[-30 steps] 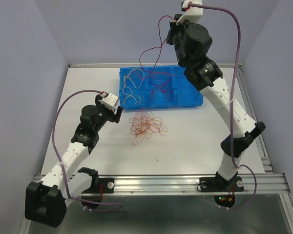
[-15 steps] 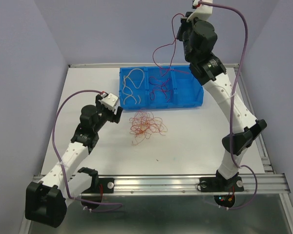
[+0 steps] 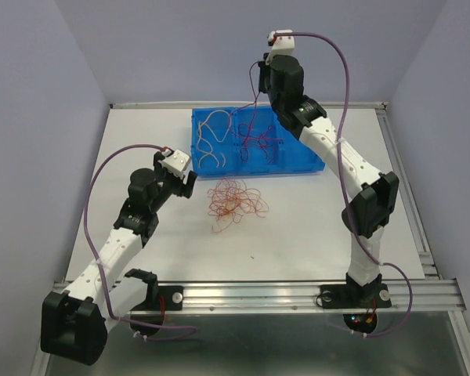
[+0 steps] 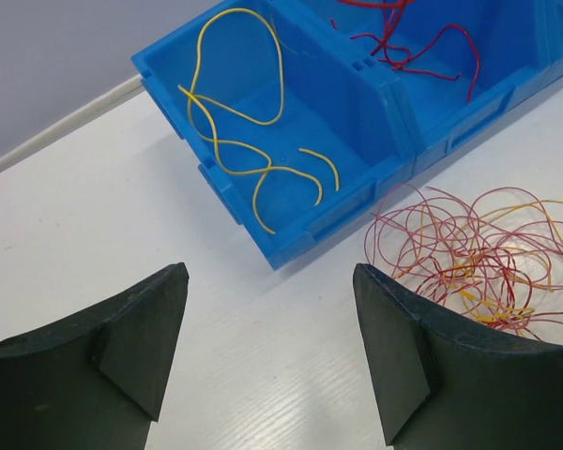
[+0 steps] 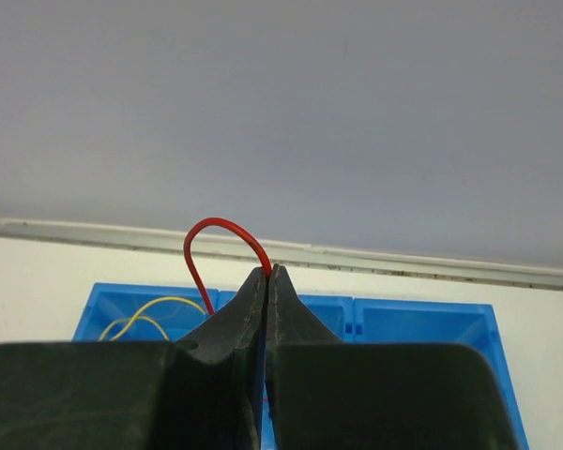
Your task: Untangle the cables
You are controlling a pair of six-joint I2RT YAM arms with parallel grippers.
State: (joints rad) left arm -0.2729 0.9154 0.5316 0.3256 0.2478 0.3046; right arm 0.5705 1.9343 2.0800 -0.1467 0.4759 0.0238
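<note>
White bench (image 3: 321,227) carries the blue bin (image 3: 298,166) at twelve o'clock. Over it the right tool (image 5: 268,274), clamped on a dark red cable (image 5: 216,228), has swung lower and toward nine o'clock, so the strand now trails into the middle compartment, likely ready for release. At nine o'clock of the orange-red tangle (image 3: 235,202) the left tool (image 4: 270,281) waits, spread apart.

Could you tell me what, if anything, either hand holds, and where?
The right hand pinches a red wire beside a bend in it; the left hand holds nothing.
</note>
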